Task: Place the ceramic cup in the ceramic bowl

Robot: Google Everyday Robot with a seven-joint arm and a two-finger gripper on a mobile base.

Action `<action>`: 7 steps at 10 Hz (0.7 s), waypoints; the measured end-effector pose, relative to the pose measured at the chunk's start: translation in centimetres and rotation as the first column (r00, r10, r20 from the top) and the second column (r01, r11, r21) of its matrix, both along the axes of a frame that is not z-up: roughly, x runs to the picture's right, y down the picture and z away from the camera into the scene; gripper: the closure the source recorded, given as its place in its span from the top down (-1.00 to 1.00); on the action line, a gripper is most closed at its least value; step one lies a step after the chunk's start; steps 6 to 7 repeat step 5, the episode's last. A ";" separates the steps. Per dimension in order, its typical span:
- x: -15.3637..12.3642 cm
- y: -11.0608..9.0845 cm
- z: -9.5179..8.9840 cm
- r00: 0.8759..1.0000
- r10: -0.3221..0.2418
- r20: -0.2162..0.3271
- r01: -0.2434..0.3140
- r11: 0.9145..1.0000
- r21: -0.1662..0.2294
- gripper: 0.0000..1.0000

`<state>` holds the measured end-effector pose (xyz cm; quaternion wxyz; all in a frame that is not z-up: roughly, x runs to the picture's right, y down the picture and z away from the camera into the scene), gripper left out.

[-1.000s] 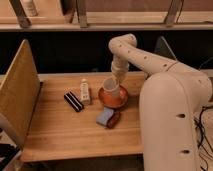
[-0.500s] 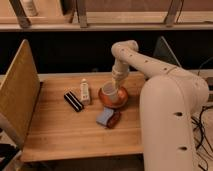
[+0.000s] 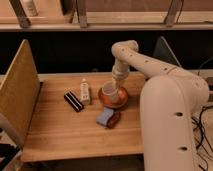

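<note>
Gripper (image 3: 116, 85) sits at the end of the white arm (image 3: 145, 62), which arcs over from the robot's big pale body (image 3: 172, 125) on the right side of the view and drops down over the desk's back-right part. It's right above the ceramic cup (image 3: 110, 93), apparently touching or nearly touching the cup's rim on the far side; can't tell if the cup is gripped or let go. The ceramic cup stands upright inside the ceramic bowl (image 3: 121, 100), pale whitish, rim wider than base, sitting toward the bowl's left half w/ orange-red bowl surface showing round it to the right and front. The bowl rests flat on the wooden desk (image 3: 60, 125), closer to the desk's right edge than to the left, and nearer the back edge than the front. Just left of the bowl, a small white bottle (image 3: 85, 93) w/ a label stands upright, near but not touching. Left of that, a dark rectangular object (image 3: 73, 101) lies flat at an angle, pointing toward the back-left corner. In front of the bowl, toward the front edge, a blue-grey block (image 3: 105, 117) lies against a dark red-brown oval object (image 3: 114, 119), the two touching; both just shy of the bowl's near rim. A tall tan panel (image 3: 17, 92) stands along the desk's left edge. Shelf rail and posts run across the back, above the desk.
</note>
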<state>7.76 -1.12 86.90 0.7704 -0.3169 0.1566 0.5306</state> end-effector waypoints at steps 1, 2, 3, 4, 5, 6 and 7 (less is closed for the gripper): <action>0.0 0.0 0.0 1.000 0.000 0.000 0.000 1.000 0.000 0.57; 0.0 0.0 0.0 1.000 0.000 0.000 0.000 1.000 0.000 0.60; 0.0 0.0 0.0 1.000 0.001 0.000 -0.001 1.000 0.000 0.60; 0.0 0.0 0.0 1.000 0.001 0.000 -0.001 1.000 0.000 0.60; 0.0 0.0 0.0 1.000 0.001 0.000 -0.001 1.000 0.000 0.60; 0.0 0.0 0.0 1.000 0.001 0.000 -0.001 1.000 0.000 0.60; 0.0 0.0 0.0 1.000 0.001 0.000 -0.001 1.000 0.000 0.60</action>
